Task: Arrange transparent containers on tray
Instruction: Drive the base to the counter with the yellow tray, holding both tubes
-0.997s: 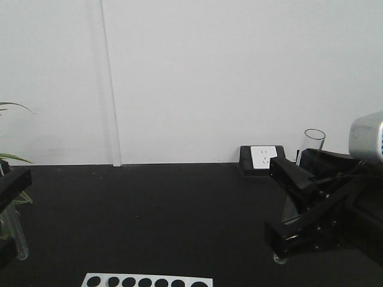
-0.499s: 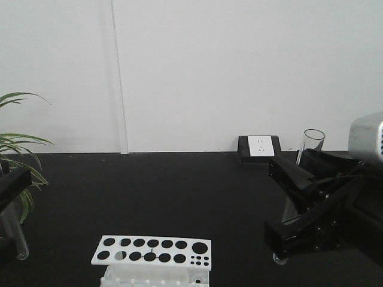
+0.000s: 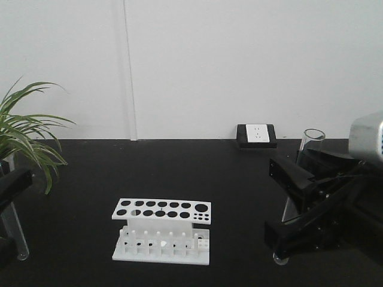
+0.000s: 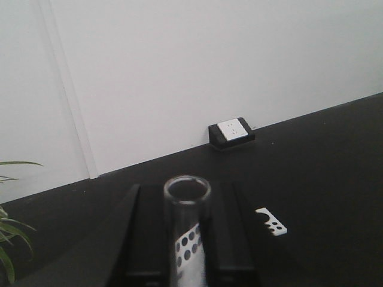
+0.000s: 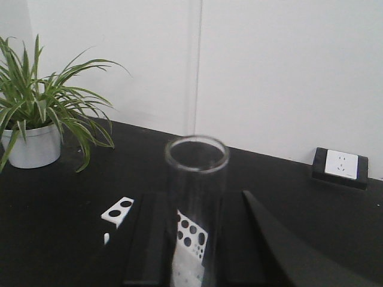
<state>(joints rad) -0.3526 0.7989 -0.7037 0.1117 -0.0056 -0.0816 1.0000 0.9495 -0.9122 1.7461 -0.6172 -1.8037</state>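
"Since the tray appears in none of the three views, what can be recorded about the tools?"

"The right gripper (image 3: 287, 206) is clamped on the wider glass tube (image 3: 309, 143). The tube is held mid-length between the two black fingers, leaning, with its rim uppermost. The left gripper (image 3: 9, 221) at the frame edge is likewise closed on the slim tube (image 3: 20, 242), whose rounded bottom hangs below the fingers. Both containers are off the black table (image 3: 197, 173)."

"Surroundings?"

"A white perforated rack (image 3: 161, 230) stands between the arms, well apart from each. There is a potted plant (image 3: 27, 128) close to the left arm and a wall socket (image 3: 257, 134) at the rear."

"Recommendation for the step in hand?"

"In my judgement, this is the carry stage. Keep both grips firm and the tubes steady, since smooth glass can slide in the pads. Bring the tray into view before lowering anything. Route the left arm clear of the leaves and both arms clear of the rack. Set the tubes down one at a time, low and gently, with a gap between them. Round glass is likely to roll, so open the fingers only once each tube rests on the tray floor."
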